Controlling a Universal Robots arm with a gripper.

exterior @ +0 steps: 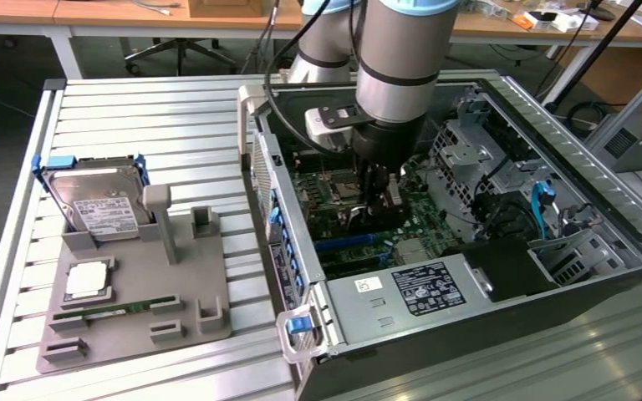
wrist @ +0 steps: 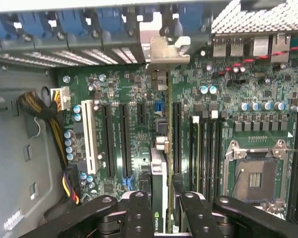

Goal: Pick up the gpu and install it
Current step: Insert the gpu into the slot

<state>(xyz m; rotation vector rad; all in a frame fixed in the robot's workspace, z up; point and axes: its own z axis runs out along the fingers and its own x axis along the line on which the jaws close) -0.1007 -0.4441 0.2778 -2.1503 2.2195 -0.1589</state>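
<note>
One Universal Robots arm (exterior: 394, 67) reaches straight down into an open PC case (exterior: 622, 242), its gripper (exterior: 379, 194) low over the motherboard (exterior: 410, 242) near the case's middle. In the wrist view the two black fingers (wrist: 139, 218) are clamped on the gpu (wrist: 159, 198), held edge-on between them w/ a small logo on its top edge; its silver end bracket (wrist: 165, 49) sits at 12 o'clock against the rear slot row. Card stands upright over a long slot; whether it is seated cannot be told.

Counts, wrist view: one white expansion slot (wrist: 91, 136) and three black ones at 9 o'clock of the card, one empty CPU socket (wrist: 256, 178) at 4 o'clock, a bank of memory slots (wrist: 204, 148) between card and socket. Blue slot latches (wrist: 64, 22) line the rear wall; a sleeved cable bundle (wrist: 39, 111) lies at the far 9 o'clock edge.

Room is tight: slots and capacitors sit just beside the card on both sides.

Exterior view: on the slatted table (exterior: 143, 109), at 9 o'clock of the case, a grey parts tray (exterior: 198, 288) holds one hard drive (exterior: 98, 200) in a blue frame, one silver CPU (exterior: 87, 280) and one green memory stick (exterior: 120, 309), all well apart from the arm. PSU (exterior: 410, 292) fills the case's 6 o'clock corner
</note>
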